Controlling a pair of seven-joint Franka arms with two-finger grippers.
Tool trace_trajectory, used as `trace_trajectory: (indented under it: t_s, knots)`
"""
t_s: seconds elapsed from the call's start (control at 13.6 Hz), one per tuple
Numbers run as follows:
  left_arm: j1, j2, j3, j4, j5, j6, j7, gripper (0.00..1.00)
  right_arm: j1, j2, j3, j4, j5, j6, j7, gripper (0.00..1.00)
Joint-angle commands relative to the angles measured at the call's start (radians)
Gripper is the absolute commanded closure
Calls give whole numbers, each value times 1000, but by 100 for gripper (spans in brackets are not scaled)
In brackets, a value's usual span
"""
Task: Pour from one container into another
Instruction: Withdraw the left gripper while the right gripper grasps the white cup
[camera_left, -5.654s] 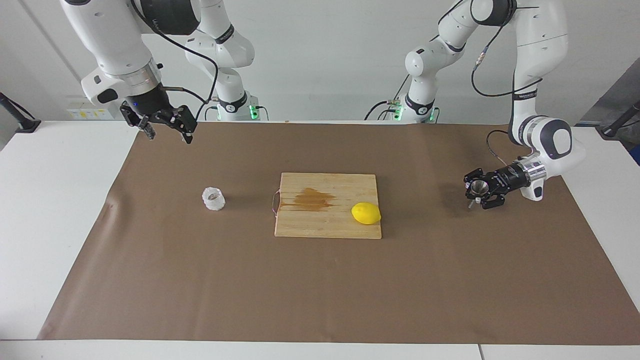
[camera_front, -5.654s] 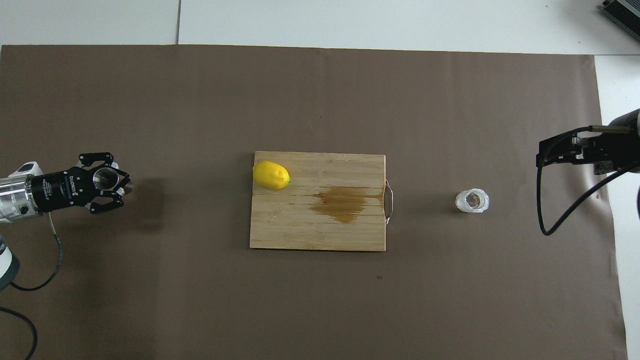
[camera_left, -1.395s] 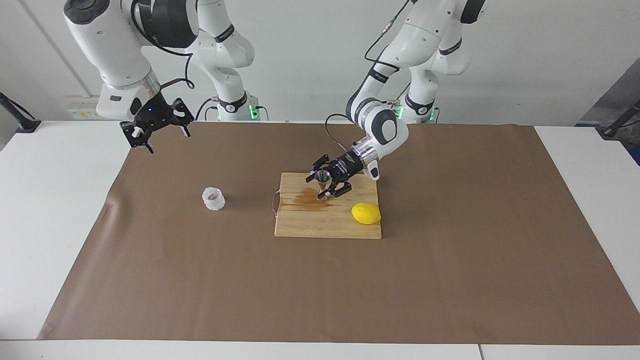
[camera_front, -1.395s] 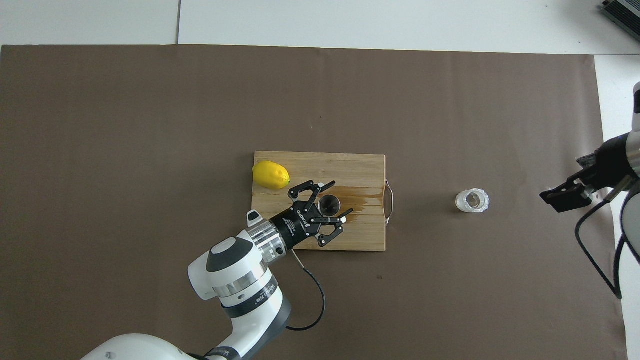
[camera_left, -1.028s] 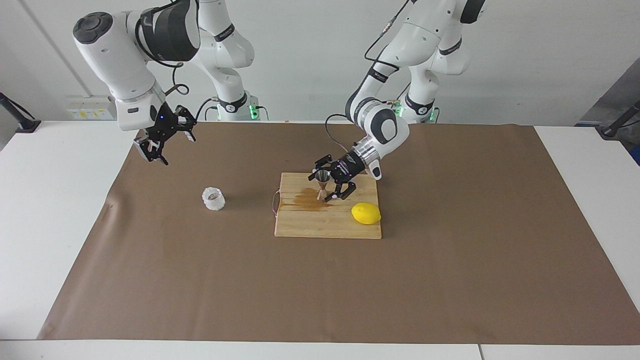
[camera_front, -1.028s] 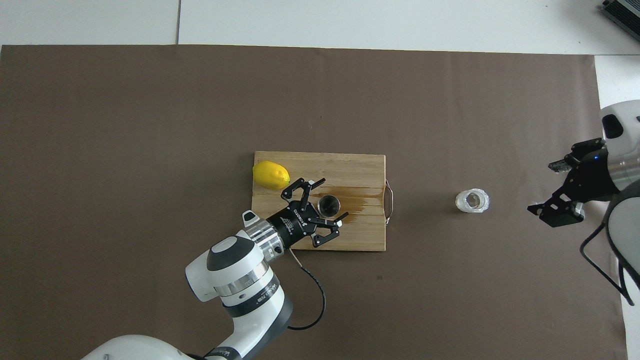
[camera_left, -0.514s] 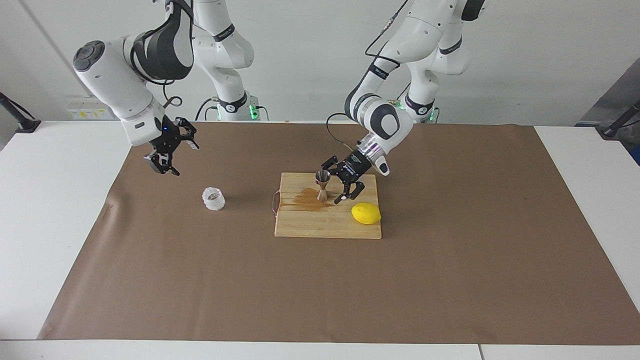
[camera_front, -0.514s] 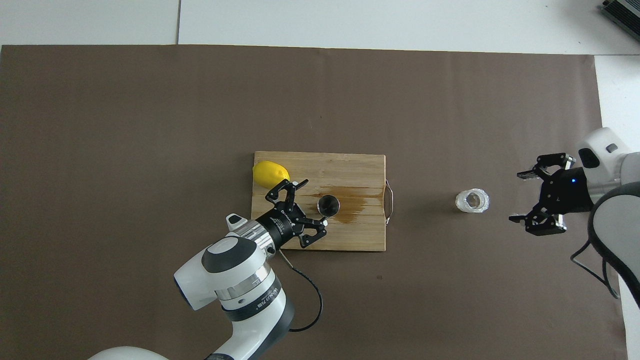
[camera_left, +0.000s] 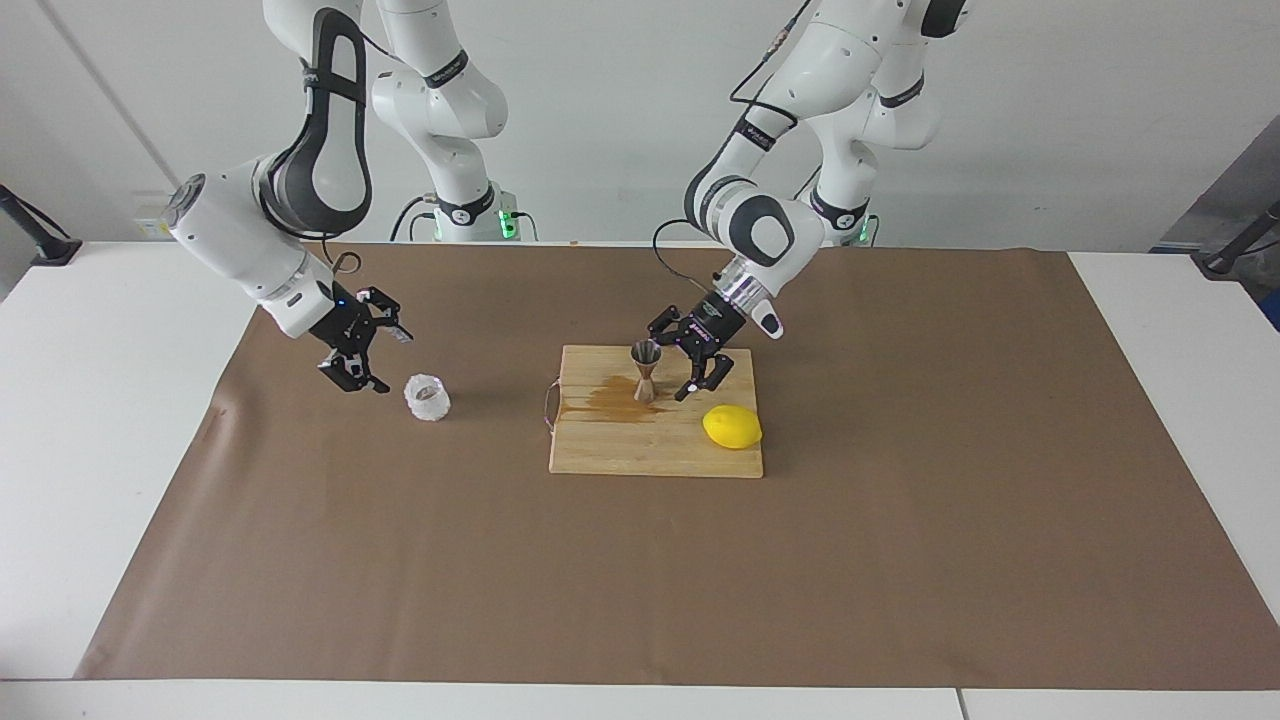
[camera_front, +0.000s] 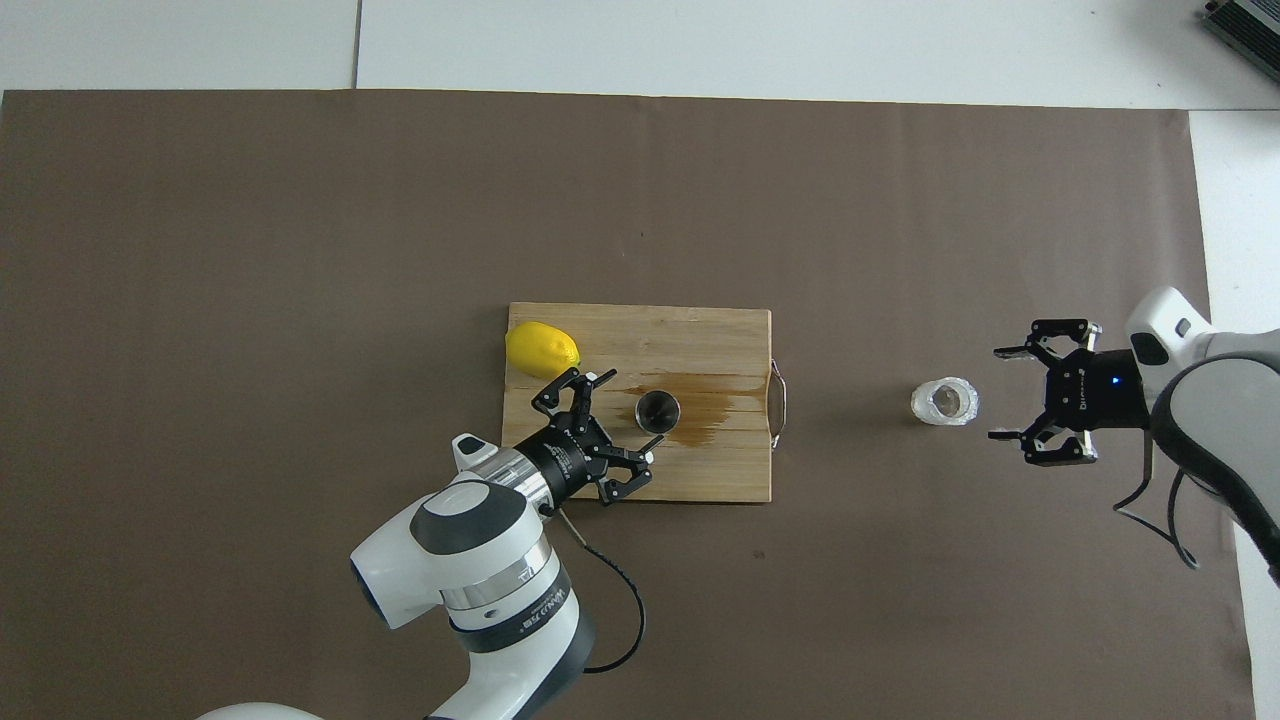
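Observation:
The whitish textured glass cup (camera_left: 427, 397) (camera_front: 945, 401) stands on the brown paper between the board and the right arm's end of the table. My right gripper (camera_left: 388, 360) (camera_front: 998, 393) hangs open just beside it, on the side toward the right arm's end, not touching it. The steel jigger (camera_left: 645, 370) (camera_front: 658, 410) stands upright on the wooden cutting board (camera_left: 650, 445) (camera_front: 725, 470). My left gripper (camera_left: 672, 362) (camera_front: 622, 418) is open low over the board, close beside the jigger, with nothing between its fingers.
A yellow lemon (camera_left: 732, 427) (camera_front: 542, 350) lies on the board's corner toward the left arm's end. A brown wet stain (camera_left: 605, 402) (camera_front: 712, 405) spreads on the board around the jigger. Brown paper (camera_left: 900, 520) covers the table.
My left gripper has drawn back from the jigger, which now stands free on the board. My right gripper has come down and in, close beside the glass cup.

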Motion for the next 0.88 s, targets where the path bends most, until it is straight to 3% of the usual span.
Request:
trace_trajectory:
  t_s: [0.0, 0.44, 0.59, 0.81]
  knots:
    - [18, -24, -18, -10, 12, 23, -4, 0, -19, 37, 9, -18, 74, 41, -112, 0]
    - [33, -23, -18, -15, 67, 13, -4, 0, -26, 89, 9, -39, 146, 57, -234, 0]
    - [56, -26, -29, -18, 75, 12, -4, 0, -37, 134, 7, -39, 224, 61, -311, 0]
    - [102, -66, -40, -67, 96, -17, -4, 0, -32, 152, 9, -36, 253, 84, -332, 0]
